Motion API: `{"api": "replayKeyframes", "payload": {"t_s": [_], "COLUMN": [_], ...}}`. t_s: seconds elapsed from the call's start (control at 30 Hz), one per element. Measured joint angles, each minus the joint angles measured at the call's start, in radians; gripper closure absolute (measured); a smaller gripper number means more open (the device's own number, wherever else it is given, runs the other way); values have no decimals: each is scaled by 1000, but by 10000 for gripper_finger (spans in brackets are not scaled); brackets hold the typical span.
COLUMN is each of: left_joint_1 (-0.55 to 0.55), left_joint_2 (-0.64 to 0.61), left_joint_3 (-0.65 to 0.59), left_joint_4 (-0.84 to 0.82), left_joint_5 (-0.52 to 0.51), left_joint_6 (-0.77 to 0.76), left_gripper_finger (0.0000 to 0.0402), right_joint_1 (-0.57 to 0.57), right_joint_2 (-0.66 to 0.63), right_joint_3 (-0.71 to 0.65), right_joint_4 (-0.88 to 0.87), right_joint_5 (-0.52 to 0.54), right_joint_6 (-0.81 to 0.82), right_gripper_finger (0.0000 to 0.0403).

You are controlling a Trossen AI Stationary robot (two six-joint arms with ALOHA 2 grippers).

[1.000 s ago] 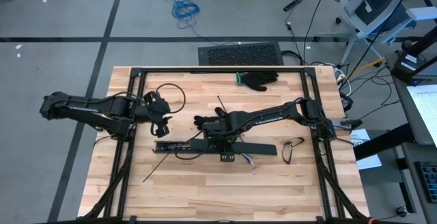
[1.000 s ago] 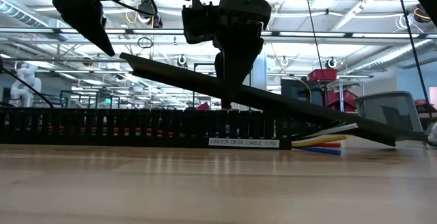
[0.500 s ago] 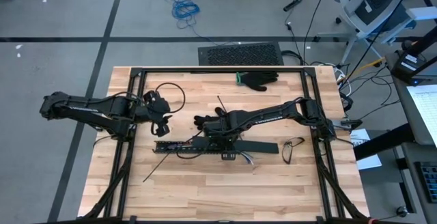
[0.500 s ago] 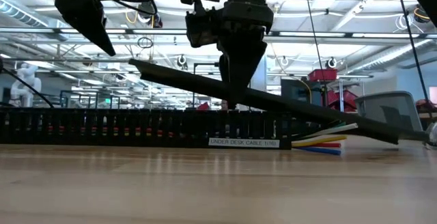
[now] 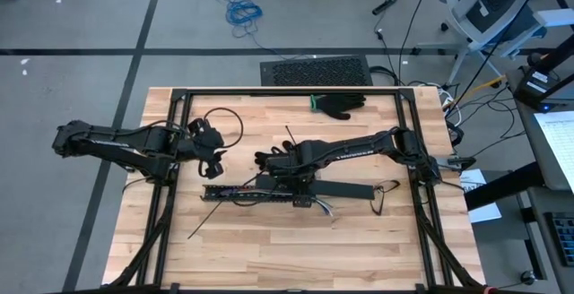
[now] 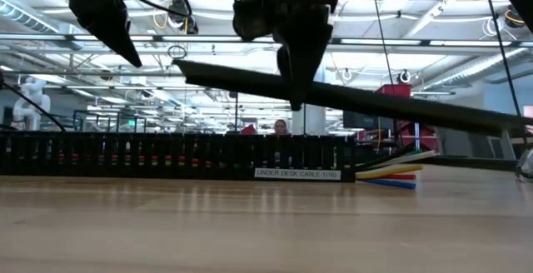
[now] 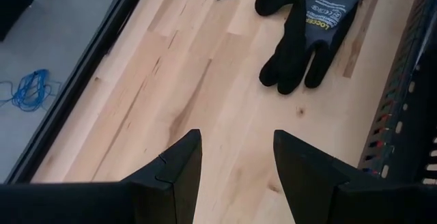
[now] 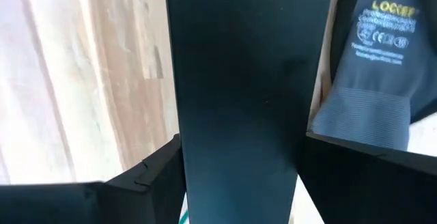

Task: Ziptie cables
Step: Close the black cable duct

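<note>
The cables show as coloured wire ends (image 6: 391, 173) that stick out of the right end of a long black slotted channel (image 5: 256, 192), which lies on the table. My right gripper (image 6: 295, 90) hangs above the channel, shut on a long flat black strip (image 6: 400, 106). My left gripper (image 7: 237, 162) hovers open over bare wood at the table's left, holding nothing. In the low view it shows at the upper left (image 6: 108, 23). My right gripper pinches the black strip across its width (image 8: 239, 115), one finger on each long edge, about a third of the way from the strip's left end (image 6: 291, 77). The fingers point down and lie across the strip. The strip hangs clear of the table, nearly level, its right end slightly lower.
One dark glove (image 7: 307, 26) lies just beyond the right gripper and another (image 5: 341, 104) at the table's far edge. A thin black tie (image 5: 204, 220) lies near the front left, and a small wire loop (image 5: 386, 195) at the right.
My right gripper has risen with the black strip. The strip's right end, which sloped down toward the table, has come up, so the strip now hangs nearly level and reaches farther toward the table's right edge.
</note>
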Motion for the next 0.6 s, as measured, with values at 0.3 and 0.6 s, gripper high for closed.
{"api": "replayKeyframes", "payload": {"t_s": [0.3,0.6], "left_joint_1": [-2,-64], "left_joint_2": [18,105], "left_joint_3": [0,-169], "left_joint_4": [184,596], "left_joint_5": [115,188], "left_joint_6": [65,6], "left_gripper_finger": [224,224], "right_joint_1": [2,1], "right_joint_2": [39,51], "right_joint_3": [0,0], "right_joint_4": [-24,19], "right_joint_5": [-5,1], "right_joint_6": [5,12], "right_gripper_finger": [166,164]}}
